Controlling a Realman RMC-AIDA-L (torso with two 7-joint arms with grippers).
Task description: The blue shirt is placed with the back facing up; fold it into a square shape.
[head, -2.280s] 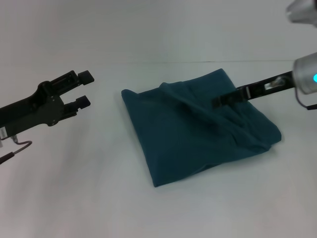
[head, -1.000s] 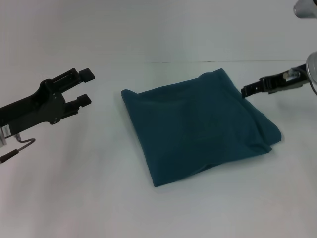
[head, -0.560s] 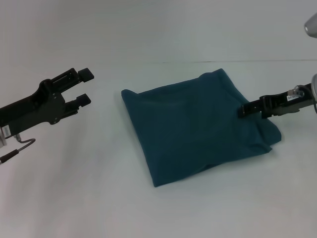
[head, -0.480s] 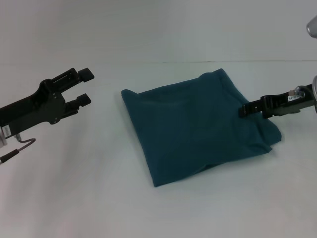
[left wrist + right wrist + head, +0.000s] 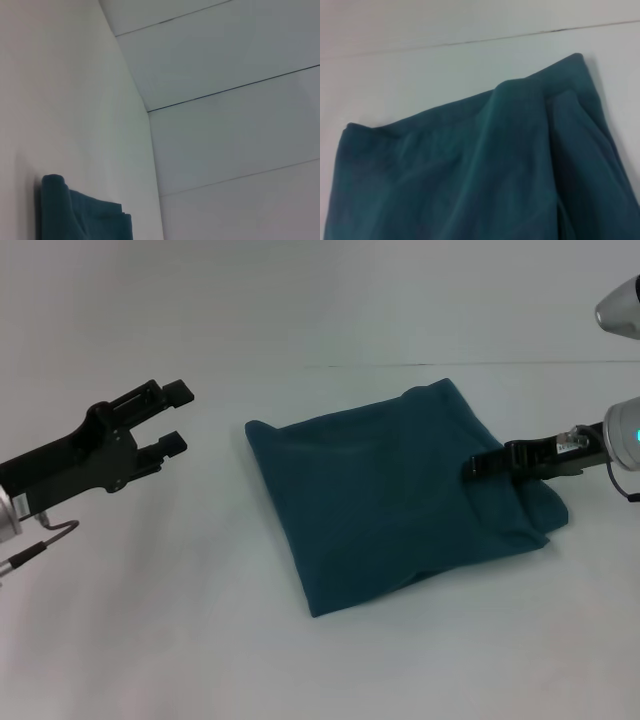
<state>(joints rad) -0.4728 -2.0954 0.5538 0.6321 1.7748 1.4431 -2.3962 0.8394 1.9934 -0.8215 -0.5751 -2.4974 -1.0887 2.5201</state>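
The right pincer (image 5: 474, 467) has slid further left, its tip now over the right part of the blue shirt (image 5: 395, 490); whether its fingers are apart or together, I cannot tell. The white counter (image 5: 150, 620) carries the shirt, folded into a rough square at its centre. The left pincer (image 5: 176, 416) hovers well left of the shirt, fingers apart, holding nothing.

I've got soft, even overhead light, slightly cool, washing the white table (image 5: 200, 640) with no glare. Only faint, diffuse shadows hug the blue shirt (image 5: 390, 490) at its near edge. My head view is fairly crisp; both wrist views look softer, and the right one goes dim in the folds.
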